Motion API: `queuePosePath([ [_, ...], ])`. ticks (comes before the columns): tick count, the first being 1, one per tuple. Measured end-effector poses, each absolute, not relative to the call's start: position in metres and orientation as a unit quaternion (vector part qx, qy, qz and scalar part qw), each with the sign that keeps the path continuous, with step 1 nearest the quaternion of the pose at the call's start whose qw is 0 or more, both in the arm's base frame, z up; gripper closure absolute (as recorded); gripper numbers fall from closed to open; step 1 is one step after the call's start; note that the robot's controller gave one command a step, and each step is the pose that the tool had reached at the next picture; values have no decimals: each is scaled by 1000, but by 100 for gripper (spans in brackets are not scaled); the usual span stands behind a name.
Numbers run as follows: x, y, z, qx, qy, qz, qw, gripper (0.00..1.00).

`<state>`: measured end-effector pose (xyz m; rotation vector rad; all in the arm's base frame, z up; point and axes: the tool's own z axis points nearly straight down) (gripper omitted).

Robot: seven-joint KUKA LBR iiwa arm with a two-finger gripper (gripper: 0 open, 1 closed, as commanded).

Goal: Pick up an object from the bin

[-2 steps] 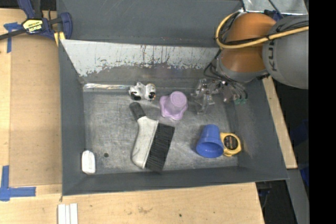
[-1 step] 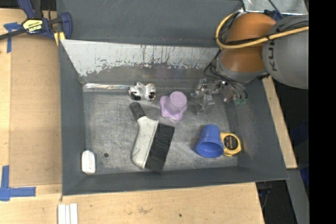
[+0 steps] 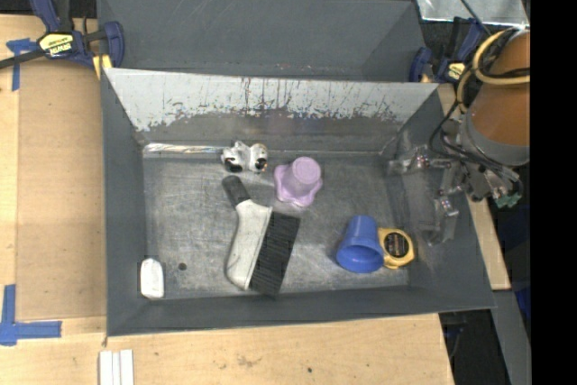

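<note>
Six loose things: all lie on the floor of the grey bin [image 3: 180,212]; each is placed below from the blue cup [image 3: 359,245].
Blue cup: sits in the right front part of the floor and appears to lie on its side.
Tape measure [image 3: 397,248]: yellow and black, rounded, touching the blue cup's right side.
Brush [image 3: 257,243]: white handle with black bristles, left of the blue cup and apart from it, lying roughly front to back.
Purple thing [image 3: 297,180]: lilac and lumpy, behind and left of the blue cup, near the brush's far end.
Small toy [image 3: 245,157]: white and black, further behind and left of the blue cup, close to the back wall.
White block [image 3: 151,278]: well to the left of the blue cup, by the front left corner.
Pincer [image 3: 440,221]: right of the blue cup, just beyond the tape measure, over the bin's sloping right wall.
Pincer state: cannot tell whether it is spread or pressed together.
Orange cover [image 3: 505,95]: on the arm, behind and right of the blue cup, outside the rim.
</note>
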<state>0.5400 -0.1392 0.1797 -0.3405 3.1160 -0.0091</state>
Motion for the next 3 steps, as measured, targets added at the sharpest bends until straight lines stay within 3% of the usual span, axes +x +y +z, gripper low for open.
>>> queuePosePath([
  [1, 540, -135, 176, -111, 994, 0, 1, 0],
  [2, 524, -125, 130, -124, 992, -2, 5, 0],
  [3, 503, -85, 78, -192, 981, 0, 4, 100],
])
